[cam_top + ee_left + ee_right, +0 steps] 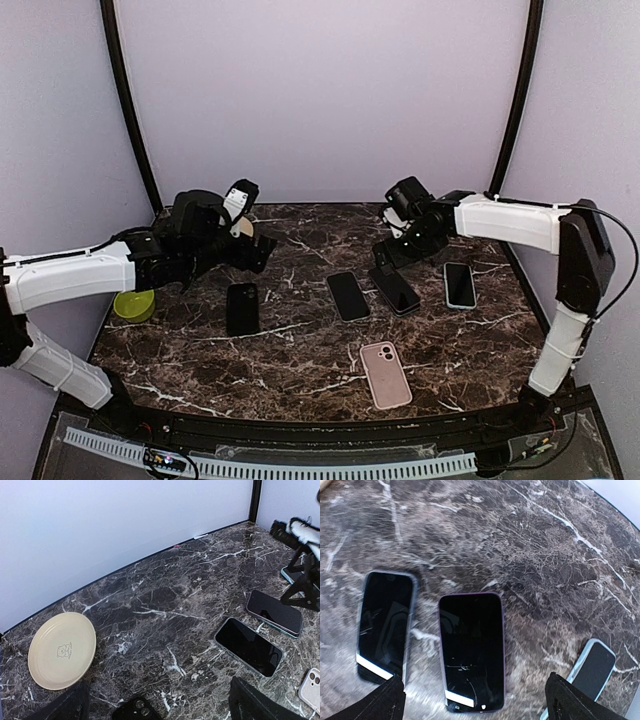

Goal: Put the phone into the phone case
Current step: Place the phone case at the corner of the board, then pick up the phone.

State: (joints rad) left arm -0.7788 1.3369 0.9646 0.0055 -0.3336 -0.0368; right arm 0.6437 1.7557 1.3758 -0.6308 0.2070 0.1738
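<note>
Honestly, there's nothing you can actually read in any of the three views. The closest you'll get is the cream plate (46, 666) in the left wrist view. It has a small printed emblem in the middle that looks like a little bear-ish figure, with what seems to be a line of tiny lettering under it. It's far too small and soft to make out a single letter, so don't count on it as a label.
</note>
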